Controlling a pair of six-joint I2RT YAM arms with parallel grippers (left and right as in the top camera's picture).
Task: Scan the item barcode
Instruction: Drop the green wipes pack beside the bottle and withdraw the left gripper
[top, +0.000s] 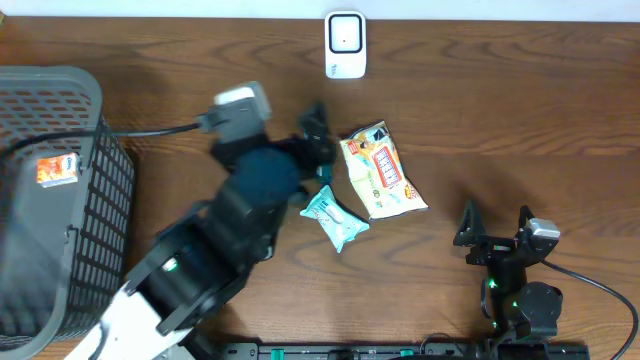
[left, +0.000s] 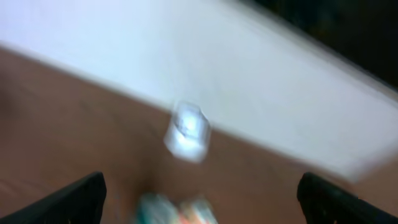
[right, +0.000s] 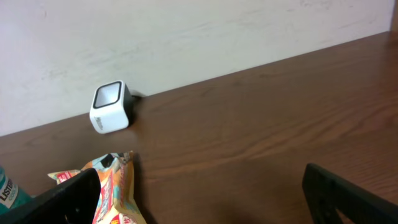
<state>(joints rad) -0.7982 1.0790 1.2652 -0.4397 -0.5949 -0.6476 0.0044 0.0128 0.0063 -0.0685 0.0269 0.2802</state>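
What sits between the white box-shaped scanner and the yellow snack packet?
Nothing: the overhead view shows only bare brown wooden table separating the white box-shaped scanner from the yellow snack packet.

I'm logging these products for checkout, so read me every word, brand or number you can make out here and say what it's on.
On the yellow-and-red foil snack packet: red label print, too small to read.
On the teal plastic wrapper: print too small to read.
On the orange packet in the grey mesh basket: blurred, unreadable.
On the white box-shaped scanner: small logo below the screen, too small to read.
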